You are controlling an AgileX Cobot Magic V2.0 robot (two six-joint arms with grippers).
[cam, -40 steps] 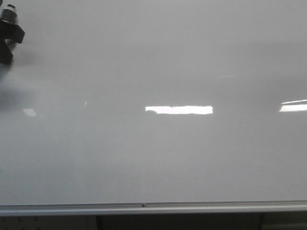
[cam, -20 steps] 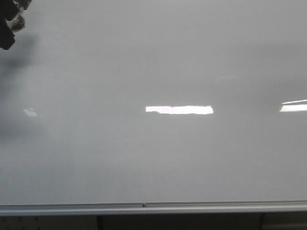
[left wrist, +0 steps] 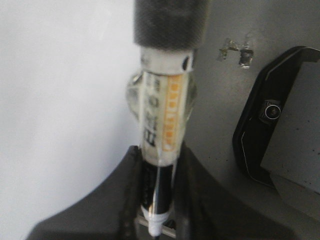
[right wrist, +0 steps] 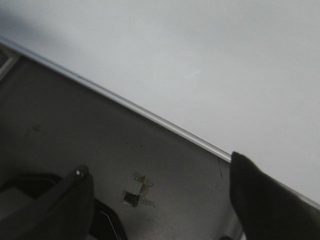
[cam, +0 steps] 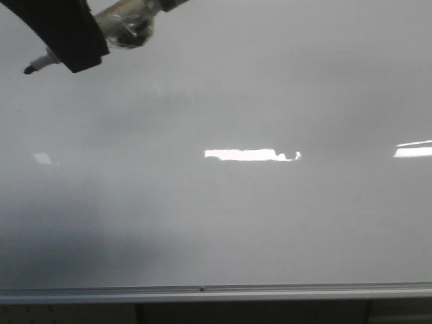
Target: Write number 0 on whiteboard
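Observation:
The whiteboard [cam: 270, 223] fills the front view and is blank; no number 0 shows on it. My left gripper [cam: 64, 57] is at the upper left of the front view, shut on a white-and-black marker pen [cam: 125, 27] whose black tip [cam: 30, 69] points left, well above the board. In the left wrist view the pen [left wrist: 160, 135] sits upright between the jaws of the left gripper [left wrist: 159, 200]. My right gripper [right wrist: 160, 200] is open and empty over the grey table beside the board's edge [right wrist: 140, 111]. It is out of the front view.
A grey metal rail [cam: 202, 291] runs along the board's lower edge. A black-framed device [left wrist: 280, 125] and bits of tape [left wrist: 237, 50] lie on the grey table beside the board. Tape scraps [right wrist: 136, 192] lie under the right gripper. Lamp glare [cam: 250, 154] marks the board.
My left gripper has swung from the far upper-left corner further into the front view, to the right; the pen and its tip now show. Its shadow has spread over the board's lower left.

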